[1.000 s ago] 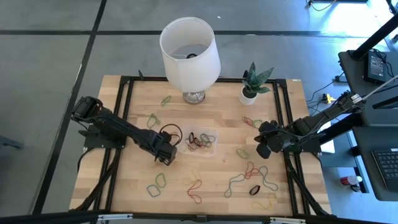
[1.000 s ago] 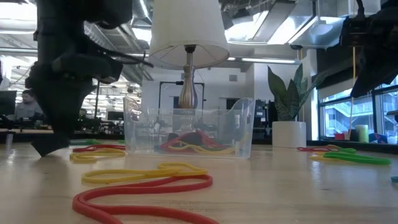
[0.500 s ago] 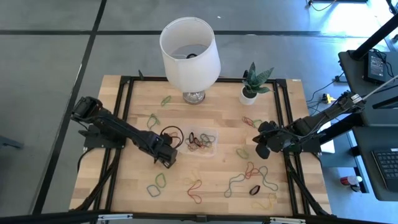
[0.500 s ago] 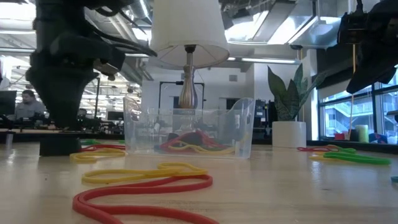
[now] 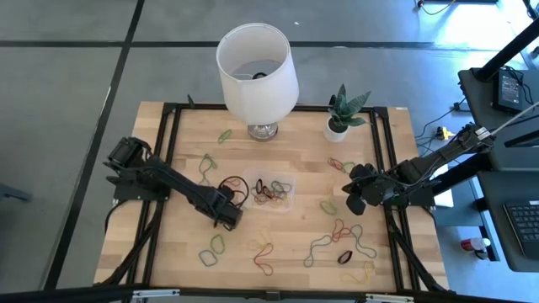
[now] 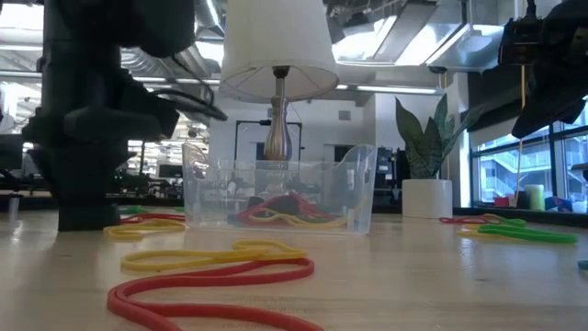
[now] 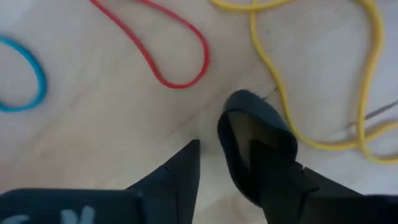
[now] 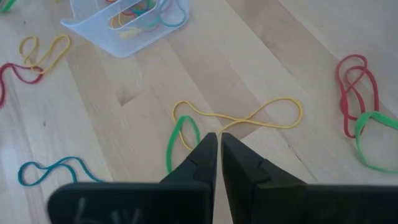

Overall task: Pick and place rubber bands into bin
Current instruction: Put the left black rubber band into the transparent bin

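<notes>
**Pincers over a surface scattered with rubber bands**

Left pincer (image 5: 226,215) is lowered to the wooden surface (image 5: 286,261) just beside the bin's (image 5: 289,195) near-left corner, its two fingers (image 7: 255,149) a little apart and holding nothing; red and yellow bands lie just ahead of them. Right pincer (image 5: 354,192) hovers by the right edge, fingers nearly closed, empty. One clear bin sits mid-surface, holding a small tangle of red, yellow and dark rubber bands (image 5: 268,190). More than a dozen loose bands (image 5: 341,229) lie around it, thickest at the near right. One white lamp (image 5: 257,67) and one potted plant (image 5: 341,114) stand at the far edge. Open wood remains at the near left.
</notes>
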Available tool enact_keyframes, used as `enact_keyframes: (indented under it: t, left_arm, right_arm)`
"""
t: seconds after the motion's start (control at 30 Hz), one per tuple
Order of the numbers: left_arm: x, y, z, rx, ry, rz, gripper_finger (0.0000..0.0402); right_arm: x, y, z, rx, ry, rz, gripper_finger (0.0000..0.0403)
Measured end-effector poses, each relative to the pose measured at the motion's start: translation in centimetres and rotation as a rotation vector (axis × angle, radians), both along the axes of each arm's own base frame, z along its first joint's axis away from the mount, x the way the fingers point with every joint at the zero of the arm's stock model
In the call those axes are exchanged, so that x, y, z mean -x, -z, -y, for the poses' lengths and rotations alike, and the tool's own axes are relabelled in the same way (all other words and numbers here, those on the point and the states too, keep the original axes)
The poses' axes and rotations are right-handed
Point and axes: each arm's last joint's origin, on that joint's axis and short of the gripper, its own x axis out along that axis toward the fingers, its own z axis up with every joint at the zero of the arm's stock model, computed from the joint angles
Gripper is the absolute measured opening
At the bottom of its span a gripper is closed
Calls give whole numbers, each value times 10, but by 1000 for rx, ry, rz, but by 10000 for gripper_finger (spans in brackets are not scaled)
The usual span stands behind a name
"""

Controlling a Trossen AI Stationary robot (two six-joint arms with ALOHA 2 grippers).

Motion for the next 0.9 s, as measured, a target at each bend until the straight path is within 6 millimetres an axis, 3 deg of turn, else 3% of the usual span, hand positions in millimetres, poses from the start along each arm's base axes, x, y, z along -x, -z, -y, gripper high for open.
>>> enact_keyframes:
  t: [0.13, 0.2, 0.4, 0.6, 0.73, 0.9]
  left_arm:
    - [-3, -5, 5, 12, -22, 32, 52]
    - [-4, -21, 8, 13, -16, 61, 15]
    - [-8, -90, 7, -13, 64, 131, 4]
    - [-42, -152, -6, -142, 320, 321, 3]
    - [-73, -151, -28, -199, 395, 285, 3]
    - [-99, -118, -46, -106, 477, 162, 3]
  right_arm:
    - [0, 0, 0, 0, 0, 0, 27]
    - [0, 0, 0, 0, 0, 1, 27]
    - [0, 0, 0, 0, -1, 2, 27]
    - [0, 0, 0, 1, -4, 3, 27]
    - [0, 0, 0, 1, -4, 3, 27]
    - [-1, 0, 0, 1, -4, 3, 27]
